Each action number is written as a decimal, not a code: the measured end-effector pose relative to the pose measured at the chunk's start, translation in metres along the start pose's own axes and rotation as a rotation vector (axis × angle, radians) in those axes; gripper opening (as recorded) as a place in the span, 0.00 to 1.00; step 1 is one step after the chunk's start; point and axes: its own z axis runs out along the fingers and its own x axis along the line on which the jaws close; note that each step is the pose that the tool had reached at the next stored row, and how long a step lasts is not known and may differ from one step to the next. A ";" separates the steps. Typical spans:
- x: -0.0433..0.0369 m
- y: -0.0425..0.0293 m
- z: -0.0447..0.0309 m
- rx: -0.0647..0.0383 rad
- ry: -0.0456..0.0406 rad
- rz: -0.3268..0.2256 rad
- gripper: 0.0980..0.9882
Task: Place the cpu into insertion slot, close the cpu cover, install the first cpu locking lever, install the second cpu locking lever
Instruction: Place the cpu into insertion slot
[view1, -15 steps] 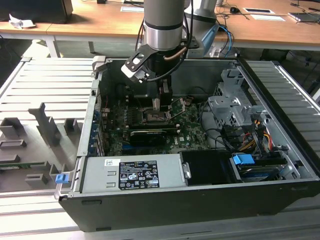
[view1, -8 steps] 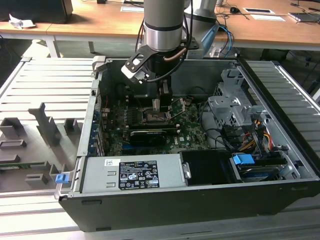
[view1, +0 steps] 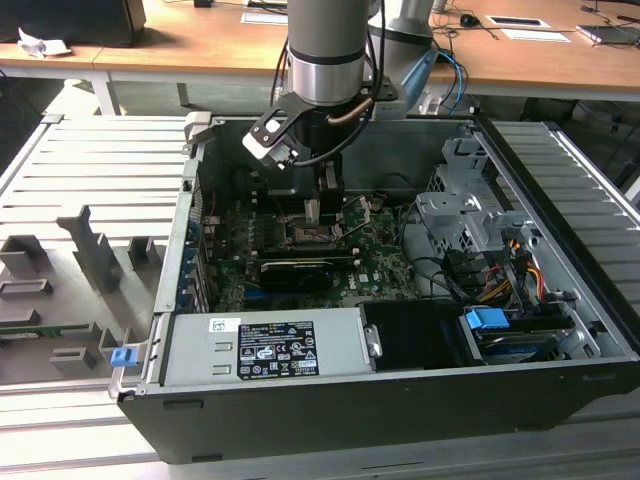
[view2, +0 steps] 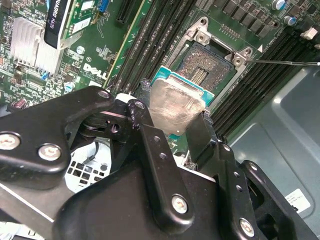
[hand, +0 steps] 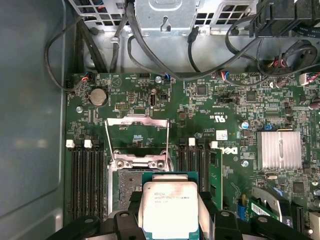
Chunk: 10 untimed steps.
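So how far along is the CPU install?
Nothing is finished yet. The gripper holds the cpu over the empty insertion slot. The cpu cover stands open, so seating, closing the cover and both levers remain.

Arm (view1: 325, 45) comes down steeply from above; silver wrist segment (view1: 322, 78) stands near vertical, directly over the jaws. Jaws point downward, drawn in and clamped on the cpu (view2: 175, 107) by two opposite edges. Second wrist view: first finger (view2: 156, 150) presses one edge, second finger (view2: 201, 134) the opposite edge, both touching. Black linkage bars (view2: 60, 120) splay outward behind the jaws. First wrist view: fingers (hand: 131, 205) flank the cpu, held flat between them
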 end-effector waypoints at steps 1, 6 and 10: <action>0.0000 0.0000 0.0002 0.000 0.0000 0.000 0.48; 0.0000 -0.0002 0.0021 0.000 0.0000 0.000 0.48; -0.0001 -0.0003 0.0031 0.000 -0.0001 0.000 0.48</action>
